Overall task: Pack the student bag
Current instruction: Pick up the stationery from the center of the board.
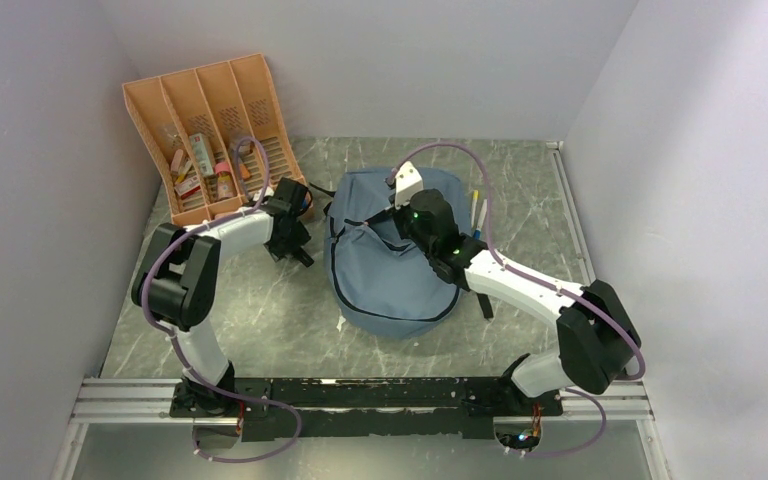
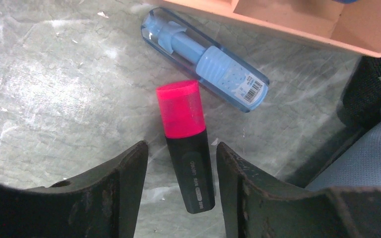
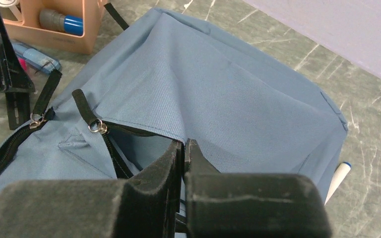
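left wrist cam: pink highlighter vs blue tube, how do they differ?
Highlighter has a pink cap and black body; tube is clear blue with a barcode. Highlighter lies between the fingers of the open left gripper; tube lies beyond, by the orange tray. Both lie flat on the table.

The student bag [image 1: 390, 280] lay flat near the middle of the table [image 1: 260, 320], a rounded grey-blue fabric backpack edged with dark zippers. Its shorter zipper stood partly open, with two metal zipper pulls [image 3: 97, 127] on black tabs beside the gap. The upper panel rose in a tented peak where the right gripper [image 3: 184, 145] pinched the opening's edge. A black strap [image 3: 47, 94] trailed from its far left side.
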